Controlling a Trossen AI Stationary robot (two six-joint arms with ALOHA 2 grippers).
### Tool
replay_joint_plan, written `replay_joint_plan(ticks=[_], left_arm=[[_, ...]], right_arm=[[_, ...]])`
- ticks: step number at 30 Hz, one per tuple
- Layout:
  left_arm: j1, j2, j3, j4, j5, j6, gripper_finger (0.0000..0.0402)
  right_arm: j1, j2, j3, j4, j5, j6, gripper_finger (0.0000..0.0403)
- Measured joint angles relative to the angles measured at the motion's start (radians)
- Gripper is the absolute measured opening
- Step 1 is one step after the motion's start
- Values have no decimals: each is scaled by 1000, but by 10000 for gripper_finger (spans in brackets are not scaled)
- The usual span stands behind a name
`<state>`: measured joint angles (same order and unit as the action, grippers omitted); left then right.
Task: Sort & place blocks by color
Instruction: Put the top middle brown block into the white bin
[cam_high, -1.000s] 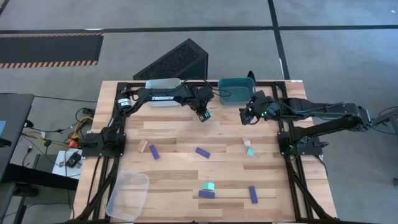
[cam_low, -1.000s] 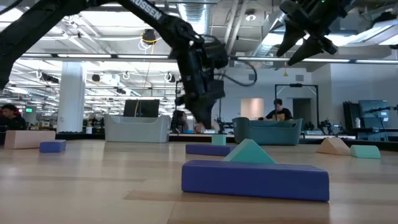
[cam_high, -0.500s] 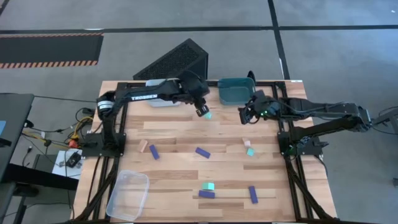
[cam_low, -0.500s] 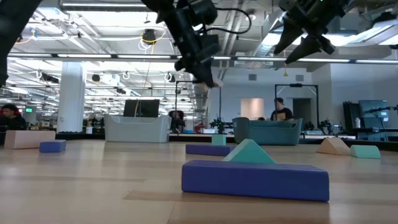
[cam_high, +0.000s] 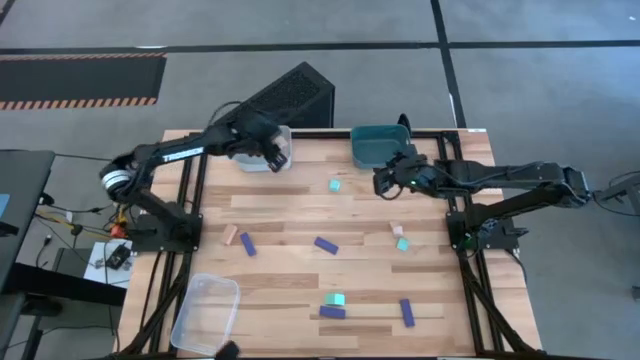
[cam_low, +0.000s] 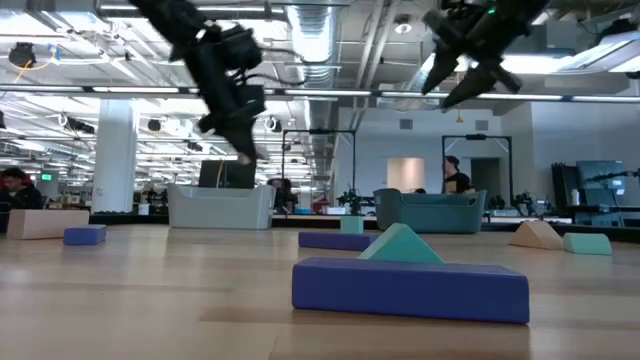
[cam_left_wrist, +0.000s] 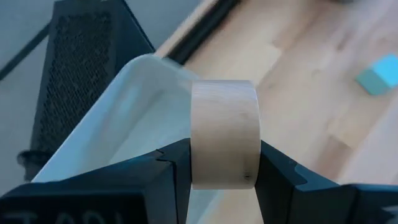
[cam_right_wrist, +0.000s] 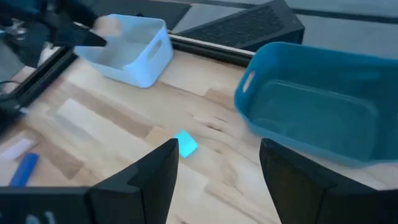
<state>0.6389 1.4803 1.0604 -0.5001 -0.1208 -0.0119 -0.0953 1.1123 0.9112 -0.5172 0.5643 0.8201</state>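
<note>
My left gripper (cam_high: 276, 152) hangs over the pale grey bin (cam_high: 262, 158) at the table's far edge, shut on a tan wood block (cam_left_wrist: 224, 124). My right gripper (cam_high: 385, 181) is open in the air just near of the teal bin (cam_high: 380, 146). Its fingers (cam_right_wrist: 155, 171) stand apart with nothing between them. A teal cube (cam_high: 335, 185) lies flat on the table between the two grippers and also shows in the right wrist view as the teal cube (cam_right_wrist: 185, 144). Blue bars, teal blocks and tan cubes lie scattered over the table's middle and near part. My left gripper pinches the tan block between its two fingers (cam_left_wrist: 168, 168), one on each of two opposite sides (cam_left_wrist: 198, 155). The fingers point down at a slant. The block is lifted clear, above the pale grey bin's inside (cam_left_wrist: 143, 118).
A clear bin (cam_high: 205, 312) sits at the near left corner. Loose on the wood are a tan cube (cam_high: 230, 235), blue bars (cam_high: 248, 244) (cam_high: 326, 245), a tan and teal pair (cam_high: 400, 238), and a teal triangular block just behind a blue bar (cam_high: 334, 305). People stand in the room beyond.
My left gripper has risen from the table's far middle and swung toward the left edge, carrying the tan block to above the pale grey bin. The teal cube it stood beside stays on the table, now uncovered. My right gripper has shifted slightly toward the left.
</note>
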Motion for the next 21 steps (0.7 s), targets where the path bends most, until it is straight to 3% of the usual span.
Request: replay_joint_plan(ticks=[8,15,21], left_arm=[[163,25,-153,63,24,-116,113],[193,118,-188,64,-73,-152,150],[195,125,-185,110,-26,-135,176]], right_arm=[[-6,125,1,189,-102,6,249],[3,153,1,148,-174,22,249],[-4,126,2,61,-186,10,249]])
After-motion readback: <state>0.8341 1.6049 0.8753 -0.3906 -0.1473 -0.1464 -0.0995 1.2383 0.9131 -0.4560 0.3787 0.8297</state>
